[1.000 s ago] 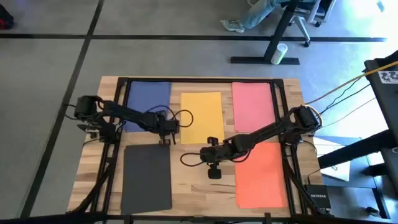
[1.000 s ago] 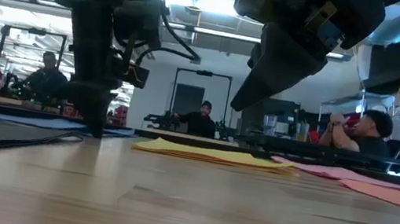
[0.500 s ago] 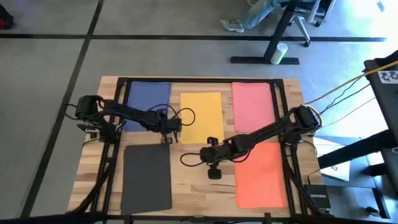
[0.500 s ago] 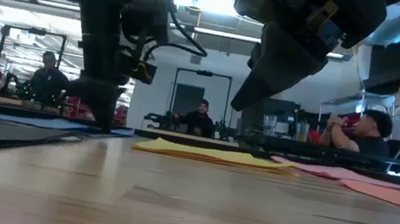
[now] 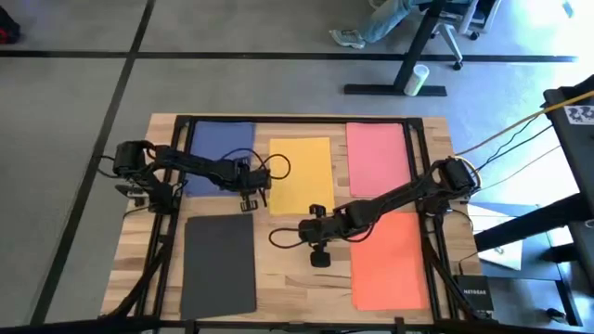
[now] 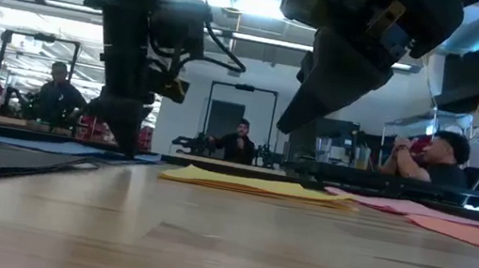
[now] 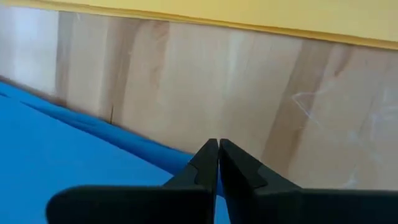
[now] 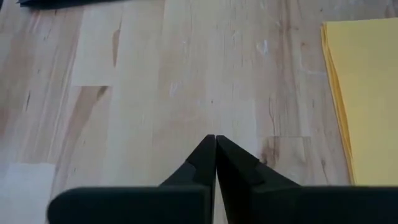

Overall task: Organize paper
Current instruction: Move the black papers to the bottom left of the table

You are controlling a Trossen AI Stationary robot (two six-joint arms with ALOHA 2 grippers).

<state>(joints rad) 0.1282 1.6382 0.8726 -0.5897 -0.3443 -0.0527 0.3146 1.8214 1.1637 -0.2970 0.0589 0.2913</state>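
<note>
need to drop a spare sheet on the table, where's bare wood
Bare wood lies between the dark grey sheet and orange sheet, below the right gripper. The back row of blue, yellow and pink sheets is crowded.

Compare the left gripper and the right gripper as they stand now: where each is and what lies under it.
The left gripper sits at the blue paper's near corner, beside the yellow paper; the right gripper is over bare wood of the table, between the dark grey paper and the orange paper. Both have their fingers shut and hold nothing.
</note>
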